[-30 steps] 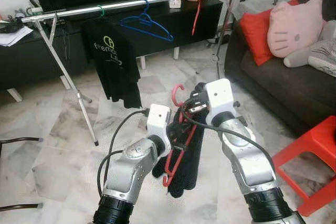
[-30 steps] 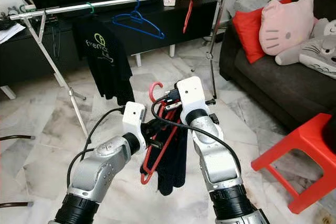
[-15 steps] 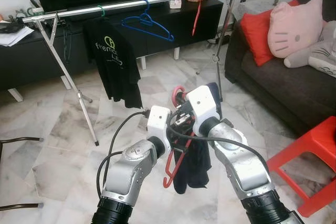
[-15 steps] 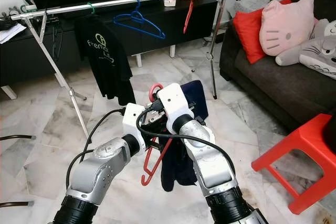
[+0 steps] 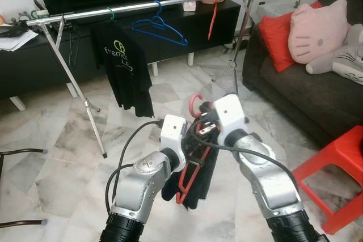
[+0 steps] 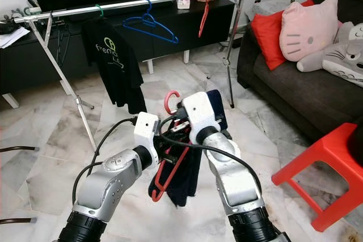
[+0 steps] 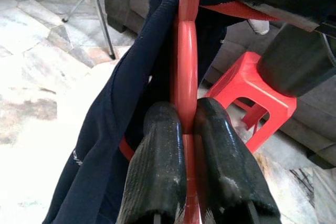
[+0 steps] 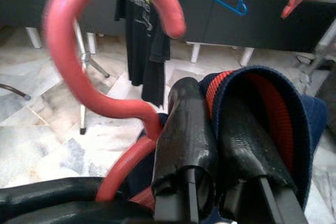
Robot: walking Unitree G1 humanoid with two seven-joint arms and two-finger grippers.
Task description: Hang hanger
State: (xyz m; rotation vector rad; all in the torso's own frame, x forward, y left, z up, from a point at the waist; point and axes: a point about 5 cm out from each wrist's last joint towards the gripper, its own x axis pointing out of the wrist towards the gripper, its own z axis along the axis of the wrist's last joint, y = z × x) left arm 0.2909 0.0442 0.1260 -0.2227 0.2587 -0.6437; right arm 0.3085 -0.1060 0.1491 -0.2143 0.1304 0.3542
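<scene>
Left eye view: one red hanger (image 5: pixel 190 169) with a dark garment (image 5: pixel 199 178) hangs between two arms, near the rail (image 5: pixel 142 5) carrying three hangers.
Left wrist view: left gripper (image 7: pixel 185 129) clamped on hanger.
Right wrist view: right gripper (image 8: pixel 210 129) pinches the garment's collar.

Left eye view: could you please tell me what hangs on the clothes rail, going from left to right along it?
Black T-shirt on a green hanger → empty blue hanger → red hanger, all on the clothes rail.
</scene>
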